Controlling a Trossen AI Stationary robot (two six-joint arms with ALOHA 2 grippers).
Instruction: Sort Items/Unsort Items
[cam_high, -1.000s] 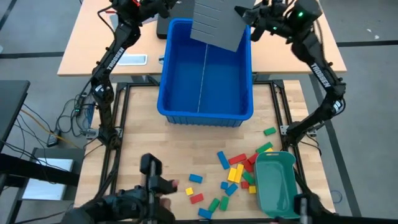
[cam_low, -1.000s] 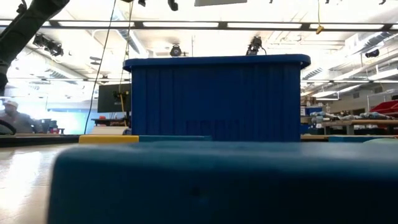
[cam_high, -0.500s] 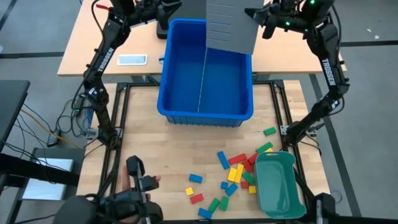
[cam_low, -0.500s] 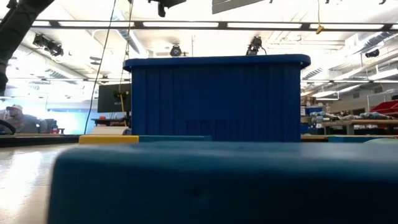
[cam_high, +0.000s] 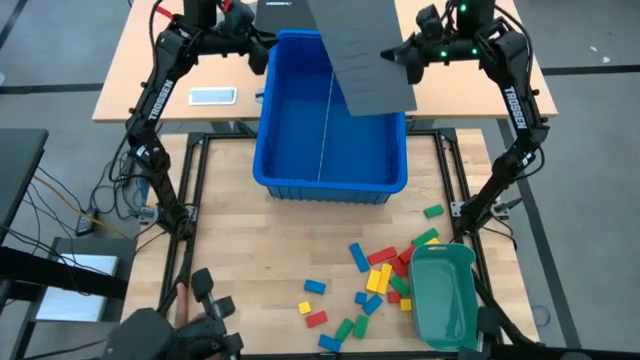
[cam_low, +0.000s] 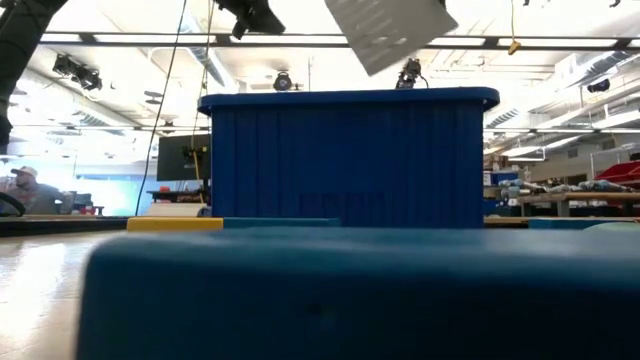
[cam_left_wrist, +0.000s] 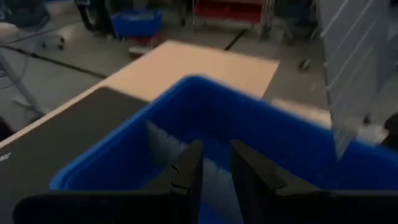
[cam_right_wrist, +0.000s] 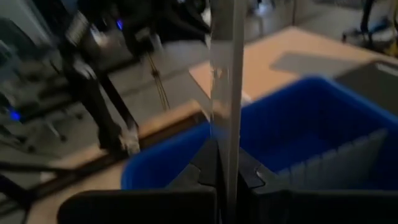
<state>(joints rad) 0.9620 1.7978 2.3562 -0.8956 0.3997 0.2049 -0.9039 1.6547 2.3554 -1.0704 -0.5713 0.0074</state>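
Overhead, dominating the far half of the table (cam_high: 240, 230): a big blue bin (cam_high: 330, 185) with one grey divider wall (cam_high: 326, 120) standing along its middle. Hanging above the bin's far right corner, tilted and clear of the rim: a flat grey slotted divider sheet (cam_high: 365, 50), being pinched edge-on by the right gripper (cam_right_wrist: 222, 165), fingers clamped tight on its right side edge. Hovering over the bin's far left corner: the left gripper (cam_left_wrist: 214, 165), fingers parted a little with nothing between them, looking down onto the blue rim.

Lying well nearer than the bin, by the table's near right corner: a teal-green tray (cam_high: 445, 295), apparently empty. Scattered just beside the tray on its left: the toy blocks (cam_high: 380, 275) in red, yellow, green and blue, none of them inside the bin yet, one green block (cam_high: 433, 211) lying apart, closer to the bin.

Judging the step in hand as fitting the sheet crosswise into the bin: levelling the sheet first, lining its slots with the standing wall, lowering straight and slowly, keeping the pinch firm so it cannot swing, using the free left gripper to steady the far edge if needed.
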